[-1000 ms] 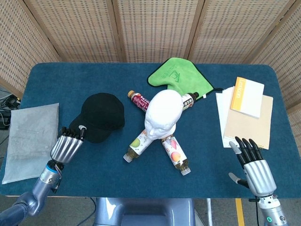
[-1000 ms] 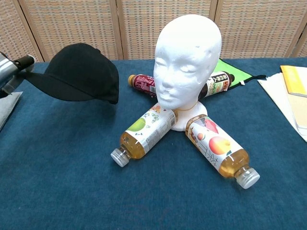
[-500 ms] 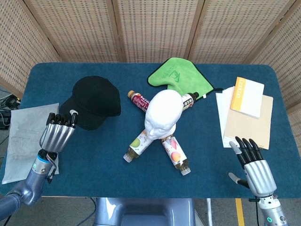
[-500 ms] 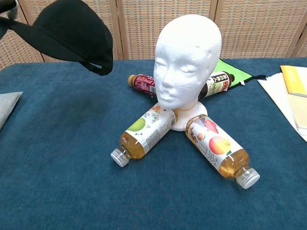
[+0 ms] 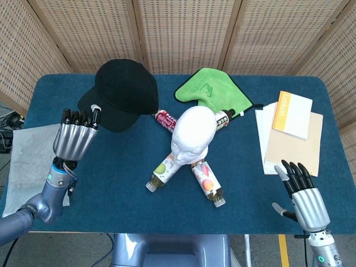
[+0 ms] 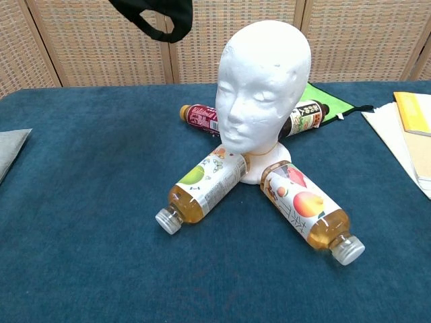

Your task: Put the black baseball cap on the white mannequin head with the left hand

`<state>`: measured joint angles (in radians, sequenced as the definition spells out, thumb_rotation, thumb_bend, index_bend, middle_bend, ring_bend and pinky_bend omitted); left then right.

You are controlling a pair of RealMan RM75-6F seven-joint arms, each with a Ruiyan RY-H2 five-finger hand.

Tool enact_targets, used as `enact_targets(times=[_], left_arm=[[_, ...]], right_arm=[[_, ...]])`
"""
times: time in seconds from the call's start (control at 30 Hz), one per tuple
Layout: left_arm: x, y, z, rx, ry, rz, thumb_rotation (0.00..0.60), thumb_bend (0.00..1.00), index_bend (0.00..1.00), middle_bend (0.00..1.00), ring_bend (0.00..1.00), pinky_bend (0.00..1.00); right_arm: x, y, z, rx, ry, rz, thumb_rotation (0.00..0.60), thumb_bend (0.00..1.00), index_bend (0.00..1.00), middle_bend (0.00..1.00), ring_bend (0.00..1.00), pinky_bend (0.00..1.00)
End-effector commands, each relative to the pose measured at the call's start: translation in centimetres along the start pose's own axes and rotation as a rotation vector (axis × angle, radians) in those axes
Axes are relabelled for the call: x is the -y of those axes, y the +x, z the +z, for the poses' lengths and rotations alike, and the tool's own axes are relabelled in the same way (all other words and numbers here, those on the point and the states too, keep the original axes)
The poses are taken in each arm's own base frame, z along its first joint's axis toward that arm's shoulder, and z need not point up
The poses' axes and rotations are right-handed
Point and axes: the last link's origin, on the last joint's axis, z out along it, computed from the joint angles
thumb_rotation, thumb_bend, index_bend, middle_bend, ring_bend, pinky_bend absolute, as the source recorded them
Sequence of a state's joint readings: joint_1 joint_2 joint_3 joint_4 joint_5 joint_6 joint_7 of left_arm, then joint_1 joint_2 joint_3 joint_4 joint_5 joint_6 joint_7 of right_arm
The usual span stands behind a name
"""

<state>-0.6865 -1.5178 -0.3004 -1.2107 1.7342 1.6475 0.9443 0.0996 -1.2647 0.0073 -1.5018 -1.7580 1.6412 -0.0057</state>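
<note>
The left hand [image 5: 77, 138] pinches the brim of the black baseball cap [image 5: 123, 93] at its fingertips, holding it in the air over the far left part of the blue table [image 5: 111, 172]. The chest view shows only the cap's lower edge, above and left of the white mannequin head [image 6: 264, 87]. The head stands at the table's middle among four lying bottles [image 6: 202, 188]. A green cloth [image 5: 210, 89] lies behind it. The right hand [image 5: 303, 194] rests at the near right, fingers straight and apart, grasping nothing, beside notebooks [image 5: 290, 129].
</note>
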Motion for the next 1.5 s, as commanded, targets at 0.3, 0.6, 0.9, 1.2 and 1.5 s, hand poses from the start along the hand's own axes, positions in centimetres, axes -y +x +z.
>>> enact_targets(times=[0.3, 0.6, 0.9, 1.2, 1.5], left_arm=[[-3.6, 3.5, 7.3, -0.064, -0.012, -0.011, 0.6, 0.89, 0.83, 0.95, 0.94, 0.83], [-7.1, 7.0, 10.6, -0.116, -0.026, -0.046, 0.6, 0.89, 0.83, 0.95, 0.94, 0.84], [-10.1, 8.8, 10.4, -0.092, -0.032, -0.085, 0.6, 0.93, 0.83, 0.95, 0.95, 0.85], [-11.6, 9.6, 10.2, -0.064, -0.025, -0.118, 0.6, 0.95, 0.83, 0.96, 0.95, 0.86], [-13.1, 10.3, 8.9, -0.044, -0.039, -0.13, 0.6, 0.95, 0.83, 0.96, 0.95, 0.86]], right_arm=[[-0.6, 0.4, 0.2, -0.004, -0.02, 0.025, 0.6, 0.05, 0.0, 0.0, 0.0, 0.0], [-1.2, 0.6, 0.3, -0.001, -0.036, 0.056, 0.6, 0.05, 0.0, 0.0, 0.0, 0.0], [-1.4, 1.0, 0.3, -0.008, -0.039, 0.075, 0.6, 0.05, 0.0, 0.0, 0.0, 0.0], [-1.3, 0.9, 0.2, -0.001, -0.034, 0.076, 0.6, 0.05, 0.0, 0.0, 0.0, 0.0], [-1.2, 1.0, 0.2, -0.004, -0.03, 0.079, 0.6, 0.05, 0.0, 0.0, 0.0, 0.0]])
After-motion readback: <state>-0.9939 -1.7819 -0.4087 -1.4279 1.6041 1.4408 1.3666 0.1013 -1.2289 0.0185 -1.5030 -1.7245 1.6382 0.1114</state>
